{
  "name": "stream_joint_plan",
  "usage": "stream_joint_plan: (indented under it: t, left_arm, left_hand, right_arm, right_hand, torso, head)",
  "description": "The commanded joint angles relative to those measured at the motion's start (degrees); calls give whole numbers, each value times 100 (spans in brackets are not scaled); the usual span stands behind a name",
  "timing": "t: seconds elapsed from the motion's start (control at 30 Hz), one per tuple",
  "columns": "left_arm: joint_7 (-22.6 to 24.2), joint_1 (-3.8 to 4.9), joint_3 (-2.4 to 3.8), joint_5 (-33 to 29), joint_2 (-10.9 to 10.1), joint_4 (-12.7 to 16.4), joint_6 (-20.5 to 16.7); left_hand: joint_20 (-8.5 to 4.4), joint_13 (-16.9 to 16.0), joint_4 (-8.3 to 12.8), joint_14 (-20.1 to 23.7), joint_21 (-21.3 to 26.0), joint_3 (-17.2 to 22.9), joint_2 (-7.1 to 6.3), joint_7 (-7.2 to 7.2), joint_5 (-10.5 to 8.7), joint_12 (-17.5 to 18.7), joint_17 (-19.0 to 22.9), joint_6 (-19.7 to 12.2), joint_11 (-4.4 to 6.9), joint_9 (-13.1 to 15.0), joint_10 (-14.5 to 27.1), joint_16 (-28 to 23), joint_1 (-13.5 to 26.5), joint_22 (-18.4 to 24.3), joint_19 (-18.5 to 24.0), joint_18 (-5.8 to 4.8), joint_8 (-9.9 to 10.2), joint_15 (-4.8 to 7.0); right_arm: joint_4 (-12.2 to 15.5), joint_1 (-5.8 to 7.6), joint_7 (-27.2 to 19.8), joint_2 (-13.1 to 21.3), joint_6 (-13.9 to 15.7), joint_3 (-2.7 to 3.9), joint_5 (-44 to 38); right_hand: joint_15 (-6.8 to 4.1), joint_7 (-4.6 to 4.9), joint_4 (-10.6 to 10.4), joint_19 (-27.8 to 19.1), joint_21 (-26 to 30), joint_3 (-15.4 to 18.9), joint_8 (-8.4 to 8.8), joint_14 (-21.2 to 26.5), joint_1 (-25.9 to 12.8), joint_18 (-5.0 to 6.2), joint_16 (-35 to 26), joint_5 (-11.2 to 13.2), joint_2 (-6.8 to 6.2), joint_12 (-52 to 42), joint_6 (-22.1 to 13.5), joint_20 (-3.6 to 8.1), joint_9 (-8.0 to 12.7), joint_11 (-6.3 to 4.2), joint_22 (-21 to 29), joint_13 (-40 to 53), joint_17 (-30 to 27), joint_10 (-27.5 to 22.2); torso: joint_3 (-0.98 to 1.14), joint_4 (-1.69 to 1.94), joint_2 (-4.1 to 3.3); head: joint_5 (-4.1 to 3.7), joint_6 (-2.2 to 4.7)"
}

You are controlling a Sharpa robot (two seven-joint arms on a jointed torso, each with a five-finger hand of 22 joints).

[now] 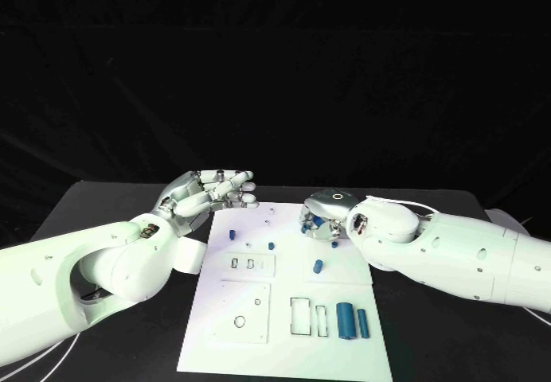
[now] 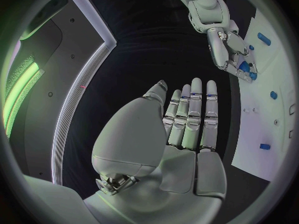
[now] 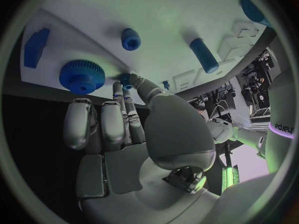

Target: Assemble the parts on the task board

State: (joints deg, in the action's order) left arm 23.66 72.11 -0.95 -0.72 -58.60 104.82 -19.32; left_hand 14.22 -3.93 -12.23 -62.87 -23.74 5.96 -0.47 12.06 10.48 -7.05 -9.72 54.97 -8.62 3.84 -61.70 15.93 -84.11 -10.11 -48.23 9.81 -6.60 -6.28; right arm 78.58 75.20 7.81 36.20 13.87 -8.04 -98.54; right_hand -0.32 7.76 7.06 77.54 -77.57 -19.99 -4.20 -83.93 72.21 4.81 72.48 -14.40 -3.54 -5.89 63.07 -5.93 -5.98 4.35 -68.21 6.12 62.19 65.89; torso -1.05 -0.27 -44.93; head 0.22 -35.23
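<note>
Task board [image 1: 287, 318] flat on black bench [image 1: 115, 199], between both hands. Left hand [image 1: 212, 191] off board's far-left corner, fingers straight, close together, holding nothing. Right hand [image 1: 322, 219] over board's far-right corner, fingers curled down; thumb and finger tip touch small blue peg [image 3: 126, 79], grip unclear. Blue gear [image 3: 81, 75] just beside right fingertips [image 3: 118, 87]. Blue cylinder [image 3: 204, 55] and blue round piece [image 3: 131, 38] lie beyond them on board.

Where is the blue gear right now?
In the right wrist view the blue gear lies on the task board near its edge, just beyond the right hand, beside a blue block.
</note>
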Motion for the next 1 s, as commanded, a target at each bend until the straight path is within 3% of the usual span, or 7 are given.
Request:
stream_joint_plan:
  t: [0.03,1.0]
  left_arm:
    - [39,14,5,-16,-2,22,107]
    - [20,29,5,-34,-20,24,111]
  left_hand:
    - [-4,6,10,45,-26,25,4,20,10,30,-8,5,-29,-9,-8,-31,-4,5,3,61,19,15]
    - [-1,7,8,54,-25,37,6,25,9,43,-10,3,-34,-9,-4,-41,-4,7,10,61,29,11]
  right_arm:
    - [6,-2,135,3,-96,3,-141]
    - [-142,-6,239,-126,-227,2,-181]
  right_hand:
    - [7,-5,3,65,-49,-65,-26,-204,11,-50,46,60,68,-27,62,-4,-11,6,-72,10,34,60]
    - [-3,-33,-90,81,-108,-166,-48,-187,-54,-61,115,304,2,-43,156,8,-53,-12,-172,4,53,114]
  torso:
    - [8,9,-9]
    - [0,9,-31]
  head:
    - [-12,-4]
    - [21,-55]
